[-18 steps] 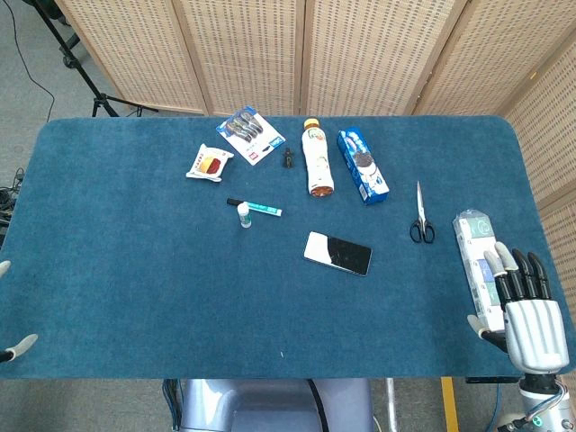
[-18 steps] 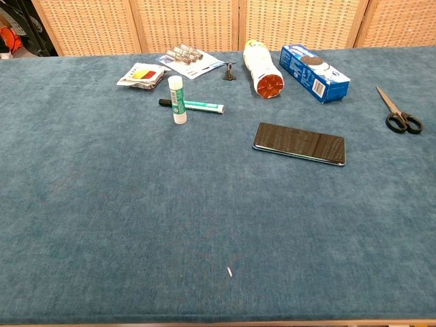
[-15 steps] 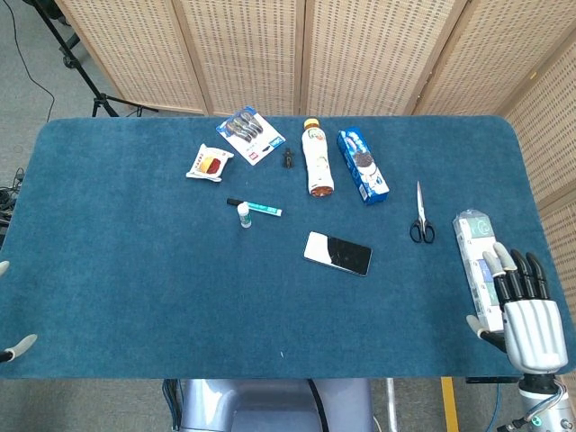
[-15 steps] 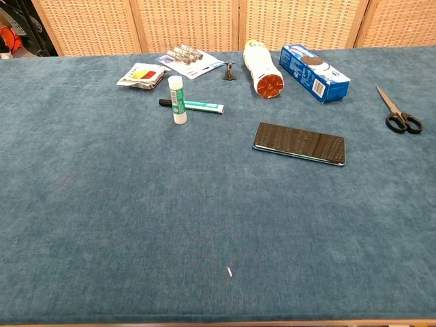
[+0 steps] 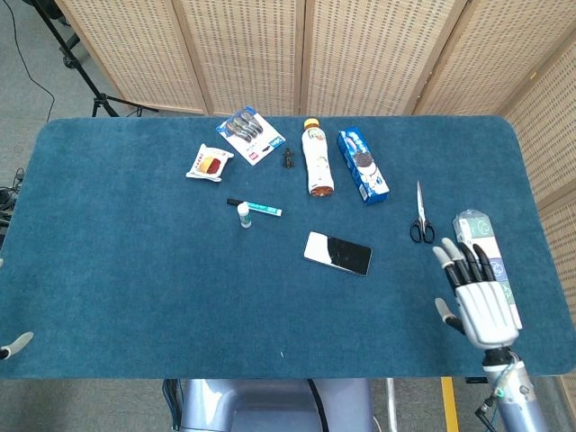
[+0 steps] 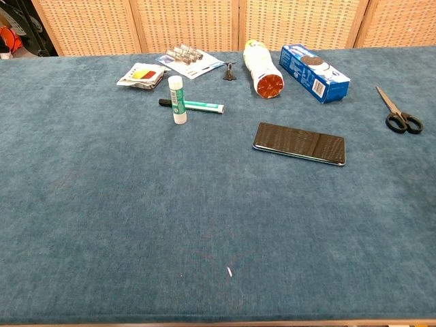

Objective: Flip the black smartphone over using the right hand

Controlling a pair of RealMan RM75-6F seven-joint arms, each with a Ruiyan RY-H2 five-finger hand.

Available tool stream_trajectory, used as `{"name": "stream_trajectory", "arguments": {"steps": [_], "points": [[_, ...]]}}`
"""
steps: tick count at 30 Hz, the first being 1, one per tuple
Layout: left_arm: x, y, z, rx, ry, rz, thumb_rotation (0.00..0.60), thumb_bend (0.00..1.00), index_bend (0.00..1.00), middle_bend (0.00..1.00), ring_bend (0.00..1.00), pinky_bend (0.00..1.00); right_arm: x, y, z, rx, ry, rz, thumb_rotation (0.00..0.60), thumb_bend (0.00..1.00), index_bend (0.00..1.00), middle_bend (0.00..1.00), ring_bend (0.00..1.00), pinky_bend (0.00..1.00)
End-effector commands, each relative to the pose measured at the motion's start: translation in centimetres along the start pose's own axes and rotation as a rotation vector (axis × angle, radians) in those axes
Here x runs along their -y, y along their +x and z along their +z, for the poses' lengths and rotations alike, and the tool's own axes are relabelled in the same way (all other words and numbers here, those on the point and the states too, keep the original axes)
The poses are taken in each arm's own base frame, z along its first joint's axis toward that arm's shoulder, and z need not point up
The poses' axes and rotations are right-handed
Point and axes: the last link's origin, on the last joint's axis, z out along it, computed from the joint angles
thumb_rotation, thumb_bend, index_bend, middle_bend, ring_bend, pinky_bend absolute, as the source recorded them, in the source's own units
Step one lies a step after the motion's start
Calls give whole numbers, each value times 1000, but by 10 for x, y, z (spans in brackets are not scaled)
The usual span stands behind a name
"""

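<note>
I have brought the right robot hand in from the near right corner toward the middle of the surface; it now hovers released, fingers spread, partly over the white packet by the scissors; the black smartphone has not moved, lying flat near the centre, well apart from my hand; I judge the reach only begun; the left robot hand barely shows at the edge, so I cannot tell its state.
</note>
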Motion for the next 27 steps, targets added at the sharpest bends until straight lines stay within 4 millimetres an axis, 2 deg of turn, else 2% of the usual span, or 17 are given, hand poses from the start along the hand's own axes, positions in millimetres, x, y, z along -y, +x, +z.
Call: {"name": "stream_trajectory", "arguments": {"steps": [1,5,9,15,19,22,27], "points": [[1,0,4,5,9,-2,600,0,0,0,0,0,34,-19,45,47,78,-47,600,363,44,0,0,21],[2,3,5,1,18,-13,600,0,0,0,0,0,63,-40,73,103,114,-60,600,362,44,0,0,21],[5,4,5,7,26,-22,600,0,0,0,0,0,84,-61,91,150,107,-71,600,363,44,0,0,21],[6,6,7,14,28,-30,600,0,0,0,0,0,114,-94,101,204,128,-107,600,370,43,0,0,21],[7,7,7,11,32,-37,600,0,0,0,0,0,135,-106,106,214,143,-113,600,414,43,0,0,21],[8,8,7,12,34,-42,600,0,0,0,0,0,143,-112,112,218,141,-130,600,414,43,0,0,22],[8,9,6,10,32,-48,600,0,0,0,0,0,145,-125,117,241,114,-158,600,414,43,0,0,21]]}}
